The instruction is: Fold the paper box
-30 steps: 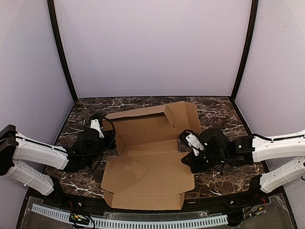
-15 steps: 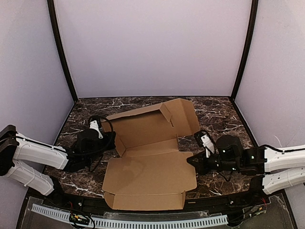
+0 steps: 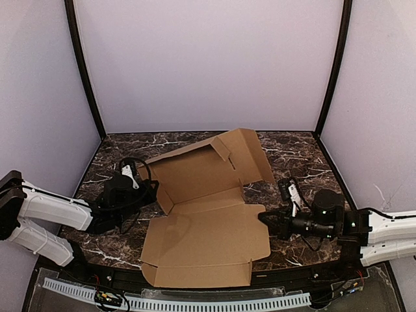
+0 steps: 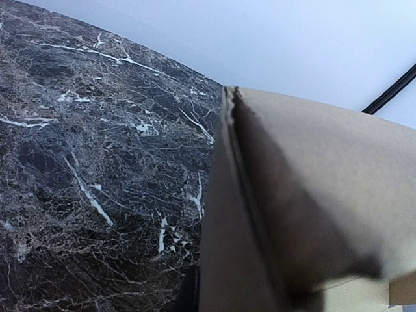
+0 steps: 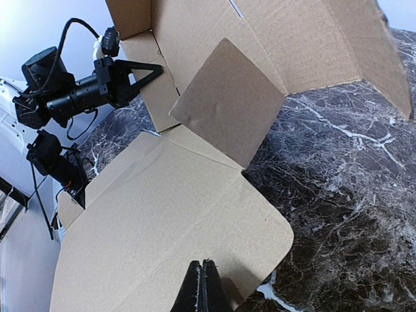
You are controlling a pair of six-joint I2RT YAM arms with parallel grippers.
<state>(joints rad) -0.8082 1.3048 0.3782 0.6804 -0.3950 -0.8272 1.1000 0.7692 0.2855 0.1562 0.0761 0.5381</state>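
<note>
The paper box (image 3: 201, 227) is a plain brown die-cut sheet, its front panel raised off the table and its back panel with end flaps tilted up. My left gripper (image 3: 154, 188) is at the small left flap, where back and front panels meet. In the left wrist view the cardboard (image 4: 312, 195) fills the space at the jaws, its edge running between them, and one dark finger (image 4: 188, 292) shows beside it. The right gripper (image 3: 262, 217) is shut and empty. Its tips (image 5: 203, 265) hover just over the front panel's (image 5: 169, 214) right edge.
The dark marble table (image 3: 299, 162) is enclosed by pale walls with black corner posts (image 3: 331, 65). A white perforated strip (image 3: 195, 302) runs along the near edge. From the right wrist view, the left arm (image 5: 58, 91) and its cables show beyond the box.
My right arm has drawn back to the right, away from the box's right flap, and risen a little. The back panel now stands steeper. The left gripper has hardly moved.
</note>
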